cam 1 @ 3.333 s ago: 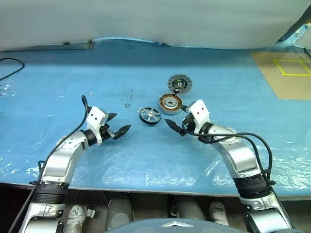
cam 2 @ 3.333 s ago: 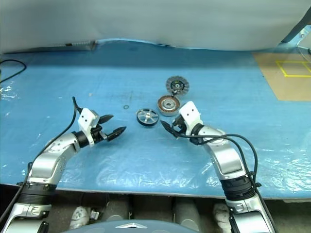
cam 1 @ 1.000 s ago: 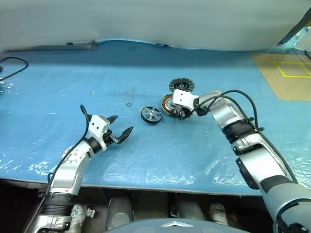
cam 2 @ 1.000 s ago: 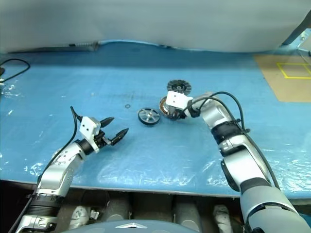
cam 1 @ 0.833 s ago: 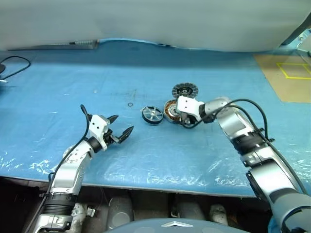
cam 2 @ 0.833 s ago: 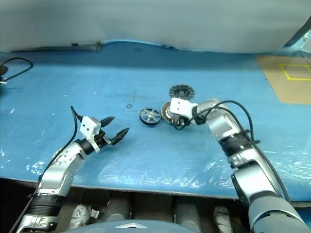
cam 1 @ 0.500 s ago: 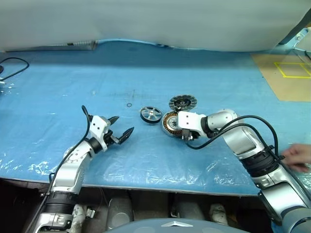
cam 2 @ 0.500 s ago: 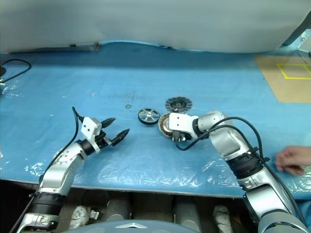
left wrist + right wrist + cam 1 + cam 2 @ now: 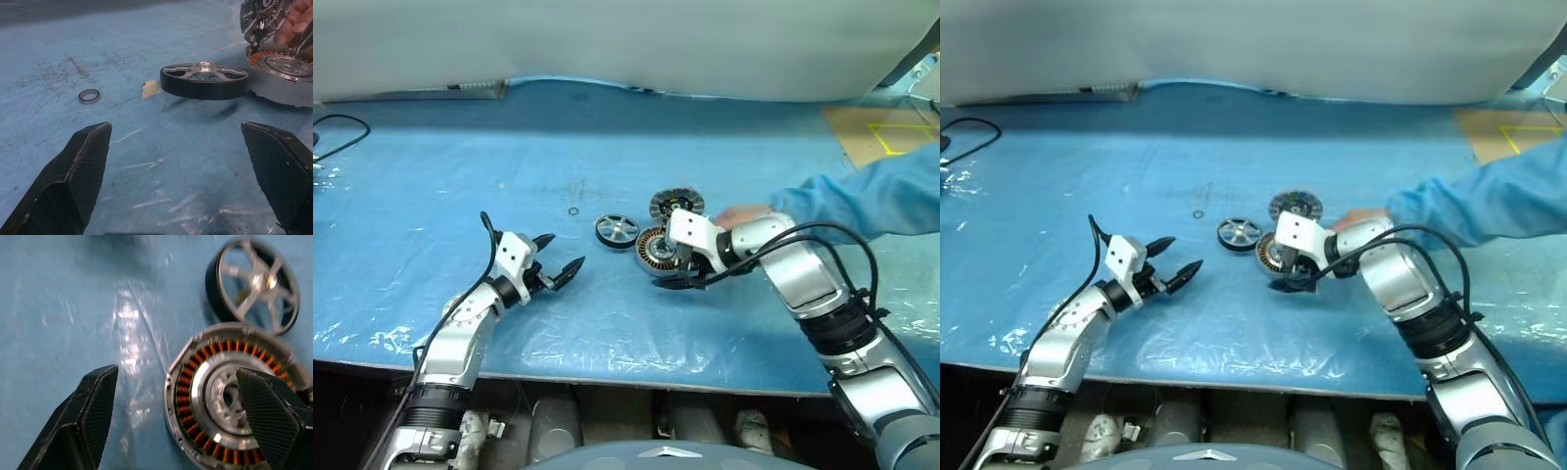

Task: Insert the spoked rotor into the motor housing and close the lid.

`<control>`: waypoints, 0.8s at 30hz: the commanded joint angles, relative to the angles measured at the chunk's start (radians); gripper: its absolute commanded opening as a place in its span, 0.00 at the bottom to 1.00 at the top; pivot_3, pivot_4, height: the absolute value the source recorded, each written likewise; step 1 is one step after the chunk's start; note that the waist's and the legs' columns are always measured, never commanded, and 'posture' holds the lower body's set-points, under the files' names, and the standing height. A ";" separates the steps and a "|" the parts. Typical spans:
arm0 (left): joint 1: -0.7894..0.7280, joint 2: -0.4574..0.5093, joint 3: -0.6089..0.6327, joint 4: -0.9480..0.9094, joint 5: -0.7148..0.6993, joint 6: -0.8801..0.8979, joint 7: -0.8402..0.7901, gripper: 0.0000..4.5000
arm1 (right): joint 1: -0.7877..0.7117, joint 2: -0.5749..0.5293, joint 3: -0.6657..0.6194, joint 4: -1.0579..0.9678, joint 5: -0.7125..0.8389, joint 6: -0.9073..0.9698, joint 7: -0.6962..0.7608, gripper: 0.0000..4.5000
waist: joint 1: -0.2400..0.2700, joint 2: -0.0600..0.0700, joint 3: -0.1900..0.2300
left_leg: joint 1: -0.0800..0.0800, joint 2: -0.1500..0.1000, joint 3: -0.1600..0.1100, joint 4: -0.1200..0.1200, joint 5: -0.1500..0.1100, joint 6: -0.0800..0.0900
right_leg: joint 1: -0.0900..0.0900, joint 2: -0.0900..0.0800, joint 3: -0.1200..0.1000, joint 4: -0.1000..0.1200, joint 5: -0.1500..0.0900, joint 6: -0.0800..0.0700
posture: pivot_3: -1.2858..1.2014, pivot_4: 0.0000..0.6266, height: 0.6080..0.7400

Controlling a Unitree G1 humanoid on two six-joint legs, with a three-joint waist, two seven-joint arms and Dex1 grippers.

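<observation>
Nearest the robot, the left gripper [image 9: 560, 266] hangs low over the blue sheet [image 9: 431, 196], its two black fingers spread wide and holding nothing; it points toward the parts at the middle of the table. The right gripper [image 9: 1290, 281] sits further in, just at the near edge of the housing [image 9: 655, 246]. In the right wrist view its fingers [image 9: 93, 406] stand wide apart with nothing between them, one over bare sheet and the other over the housing's far side.

The housing lies flat on the sheet, its open face up, so its axis stands upright: a ring of copper windings around a silver hub [image 9: 225, 394]. Nothing is in it.

Just to its left lies the rotor [image 9: 617, 231], also flat, spokes and hub up, black rim a little off the sheet. From the right wrist view it looks very close to the housing or touching it; which, I cannot tell.

Behind the housing is the lid [image 9: 676, 204]. In the left wrist view it is tilted up on edge [image 9: 261, 17], with a person's hand [image 9: 295, 22] at it; a blue sleeve [image 9: 862, 201] reaches in from the right.

Left of the rotor, well apart, a small metal ring [image 9: 90, 95] lies flat, and a pale scrap [image 9: 151, 88] lies by the rotor's rim.
</observation>
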 commanded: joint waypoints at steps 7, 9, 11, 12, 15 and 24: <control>-0.023 0.019 0.010 0.003 -0.007 -0.015 -0.021 1.00 | 0.161 0.040 -0.275 -0.133 0.230 -0.006 -0.146 0.92 | 0.002 0.000 0.000 | -0.001 0.000 0.000 0.000 0.001 -0.001 | 0.000 0.000 0.000 -0.002 0.000 0.000 | 0.52 0.24 1.00; -0.026 0.022 0.010 0.006 -0.007 -0.016 -0.025 1.00 | 0.252 0.074 -0.304 -0.151 0.247 -0.057 -0.199 0.92 | 0.002 0.000 0.000 | -0.001 0.000 0.000 -0.001 0.001 -0.001 | 0.000 0.000 0.000 -0.002 0.000 0.000 | 0.52 0.24 1.00; -0.031 0.023 0.008 0.010 -0.004 -0.016 -0.028 1.00 | 0.336 0.122 -0.328 -0.152 0.240 -0.144 -0.273 0.92 | 0.002 0.000 0.000 | -0.001 0.000 0.000 -0.001 0.001 -0.001 | 0.000 0.000 -0.001 -0.003 0.000 0.000 | 0.52 0.24 1.00; -0.034 0.025 0.007 0.011 -0.003 -0.017 -0.029 1.00 | 0.369 0.149 -0.335 -0.149 0.229 -0.192 -0.317 0.92 | 0.002 0.000 0.000 | -0.001 0.000 0.000 -0.002 0.001 -0.001 | 0.000 0.000 -0.001 -0.003 0.000 0.000 | 0.52 0.24 1.00; -0.044 0.030 0.008 0.018 -0.004 -0.015 -0.033 1.00 | 0.442 0.237 -0.354 -0.139 0.216 -0.281 -0.444 0.92 | -0.001 0.000 0.000 | -0.002 -0.001 0.000 -0.002 0.001 -0.001 | -0.001 0.000 0.000 -0.004 0.000 0.001 | 0.52 0.24 1.00; -0.061 0.036 0.007 0.041 -0.003 -0.019 -0.049 1.00 | 0.504 0.286 -0.313 -0.106 0.219 -0.369 -0.549 0.92 | -0.001 0.000 0.000 | -0.002 -0.001 0.000 -0.003 0.001 -0.001 | -0.001 0.000 0.000 -0.006 0.000 0.001 | 0.52 0.24 1.00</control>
